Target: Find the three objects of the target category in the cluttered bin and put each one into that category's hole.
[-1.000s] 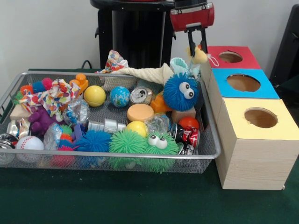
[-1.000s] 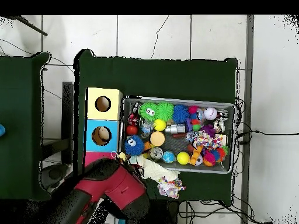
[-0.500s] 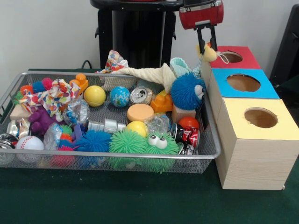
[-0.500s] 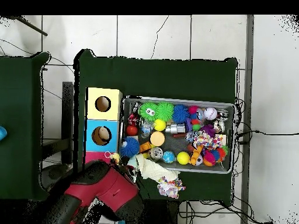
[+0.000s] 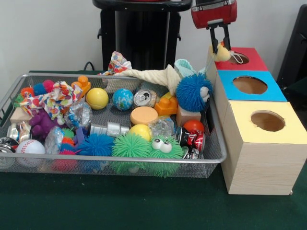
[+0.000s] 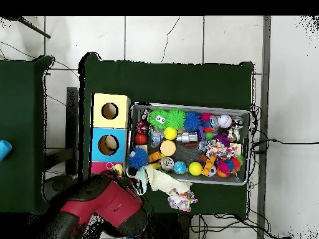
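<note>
Front view: jaws (image 5: 219, 44) pinch what looks like a soft yellow toy (image 5: 220, 51) above the red-topped box (image 5: 249, 60).

You get soft, even room light in the front view — faint shadows only, a small glare on the crushed can (image 5: 144, 97). The overhead view's dark cloth (image 6: 168, 81) swallows detail — edges look ragged and speckled.

No lettering can be read on anything.
</note>
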### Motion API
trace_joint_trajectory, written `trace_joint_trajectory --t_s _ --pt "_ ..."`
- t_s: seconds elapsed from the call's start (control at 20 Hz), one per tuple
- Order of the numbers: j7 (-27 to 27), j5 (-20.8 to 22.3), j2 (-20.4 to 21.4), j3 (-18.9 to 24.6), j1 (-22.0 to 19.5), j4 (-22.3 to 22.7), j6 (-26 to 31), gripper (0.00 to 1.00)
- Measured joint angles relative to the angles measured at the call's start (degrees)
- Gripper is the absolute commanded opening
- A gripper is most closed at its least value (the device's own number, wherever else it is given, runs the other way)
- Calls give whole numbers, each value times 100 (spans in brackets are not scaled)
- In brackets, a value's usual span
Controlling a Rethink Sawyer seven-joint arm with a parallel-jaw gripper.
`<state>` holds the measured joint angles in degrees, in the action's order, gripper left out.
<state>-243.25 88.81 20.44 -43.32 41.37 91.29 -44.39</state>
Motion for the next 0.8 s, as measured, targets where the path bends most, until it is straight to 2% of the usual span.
trace_joint_trajectory --t_s 0.8 --pt "-10 -277 205 332 1 399 91 0"
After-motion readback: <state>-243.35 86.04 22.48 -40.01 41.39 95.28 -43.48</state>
